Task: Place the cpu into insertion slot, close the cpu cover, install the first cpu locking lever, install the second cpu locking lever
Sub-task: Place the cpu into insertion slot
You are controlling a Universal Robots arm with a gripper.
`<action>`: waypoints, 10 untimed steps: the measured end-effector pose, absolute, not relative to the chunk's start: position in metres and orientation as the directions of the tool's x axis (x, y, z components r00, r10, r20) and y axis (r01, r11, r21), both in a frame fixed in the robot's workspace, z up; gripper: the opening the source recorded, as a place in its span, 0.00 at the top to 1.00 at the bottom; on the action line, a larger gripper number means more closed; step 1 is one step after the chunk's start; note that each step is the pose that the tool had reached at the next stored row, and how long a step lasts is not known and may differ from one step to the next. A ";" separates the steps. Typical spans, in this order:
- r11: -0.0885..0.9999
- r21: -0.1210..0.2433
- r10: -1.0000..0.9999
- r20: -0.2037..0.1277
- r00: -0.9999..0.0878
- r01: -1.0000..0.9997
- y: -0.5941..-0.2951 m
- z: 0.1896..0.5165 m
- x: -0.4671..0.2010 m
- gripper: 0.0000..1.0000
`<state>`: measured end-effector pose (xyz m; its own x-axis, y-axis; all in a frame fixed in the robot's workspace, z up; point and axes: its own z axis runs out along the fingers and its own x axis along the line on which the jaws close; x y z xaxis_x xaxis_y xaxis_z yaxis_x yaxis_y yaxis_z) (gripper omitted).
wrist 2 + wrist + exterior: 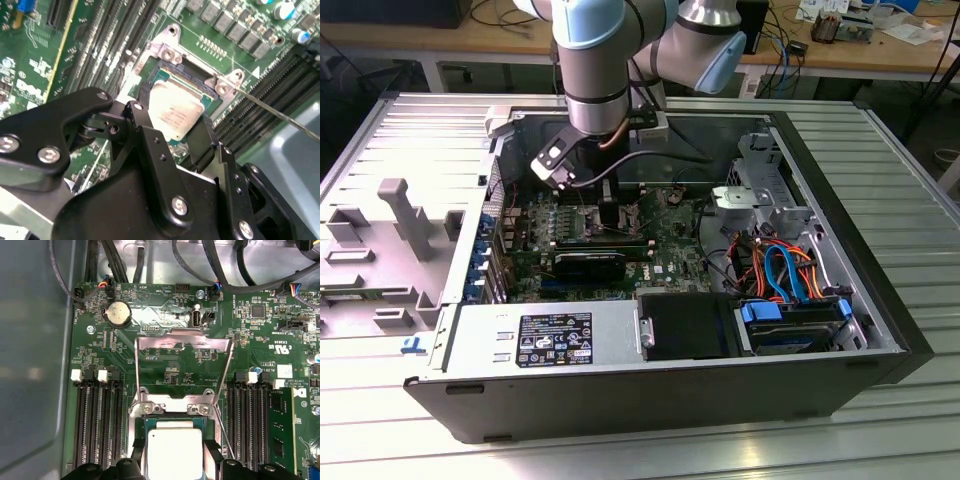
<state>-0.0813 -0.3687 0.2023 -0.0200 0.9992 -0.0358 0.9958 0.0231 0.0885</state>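
Circuit board (260,330) lay beneath the gripper (175,460). The cpu cover (182,341) lay swung open just beyond the fingertips. The insertion slot (170,409) sat between the fingers (138,460), which pinched two opposite edges of the cpu (175,450) resting in it.

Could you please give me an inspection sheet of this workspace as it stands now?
Surface: ribbed metal table bearing an open computer case.
Job's things: cpu at the insertion slot, seating unclear; cpu cover swung open.
Clutter: grey plastic piece on the exterior view's left of the case.
Grippers: tool shut on the cpu.
Cables: orange and blue cables inside the case.
Surroundings: wooden bench behind the table.
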 end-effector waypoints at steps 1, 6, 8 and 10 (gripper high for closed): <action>0.016 0.088 0.999 -0.035 -0.013 0.996 -0.369 0.202 -0.081 0.45; -0.015 0.088 0.999 -0.034 0.019 0.996 -0.369 0.202 -0.081 0.45; -0.015 0.088 0.999 -0.034 0.018 0.996 -0.369 0.201 -0.081 0.45; -0.015 0.088 0.999 -0.035 0.018 0.996 -0.369 0.200 -0.082 0.45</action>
<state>-0.0818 -0.3688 0.1996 0.0177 0.9992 -0.0346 0.9960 -0.0146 0.0881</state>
